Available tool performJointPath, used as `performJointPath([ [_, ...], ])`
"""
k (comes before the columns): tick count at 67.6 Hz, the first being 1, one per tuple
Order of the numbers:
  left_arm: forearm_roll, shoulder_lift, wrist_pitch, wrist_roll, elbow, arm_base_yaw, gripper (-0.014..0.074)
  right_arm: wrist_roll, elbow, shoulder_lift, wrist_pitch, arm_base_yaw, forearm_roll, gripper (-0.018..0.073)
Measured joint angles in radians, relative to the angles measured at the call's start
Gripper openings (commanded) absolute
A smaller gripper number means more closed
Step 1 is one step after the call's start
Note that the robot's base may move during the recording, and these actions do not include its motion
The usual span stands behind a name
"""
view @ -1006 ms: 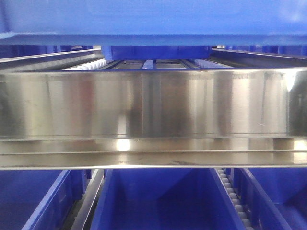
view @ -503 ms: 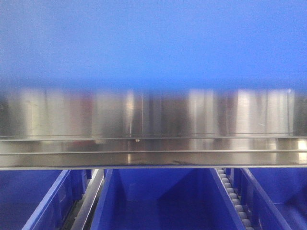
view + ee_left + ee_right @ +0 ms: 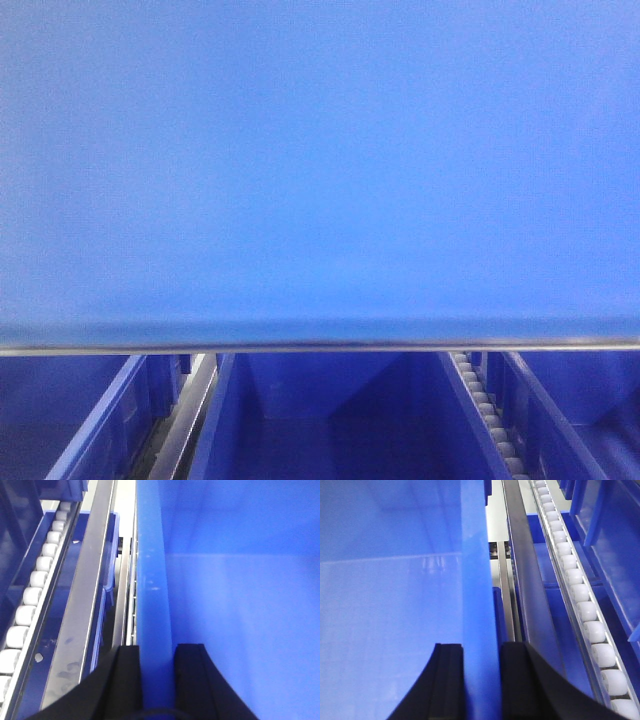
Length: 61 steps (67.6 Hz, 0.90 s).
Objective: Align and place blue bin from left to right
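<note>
Roller tracks (image 3: pixel 585 605) flank blue bin (image 3: pixel 320 160) pinched by tools (image 3: pixel 157 647) (image 3: pixel 481 645).

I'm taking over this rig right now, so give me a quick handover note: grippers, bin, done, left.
Left gripper: shut on the blue bin, on its left wall.
Right gripper: shut on its right wall.
Bin: fills most of the front view, above the lower bins; roller tracks flank it.
Done: gripped by both arms.
Left: align, set down, release; whether it already rests on the rack cannot be told.
</note>
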Motion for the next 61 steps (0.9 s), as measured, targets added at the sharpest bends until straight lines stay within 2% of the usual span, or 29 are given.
performJointPath([
  [61,0.005,0.0,-0.004,-0.002,0.002,0.0,-0.0111,0.004,0.0,0.0,-0.01,0.0,-0.004,-0.0081],
])
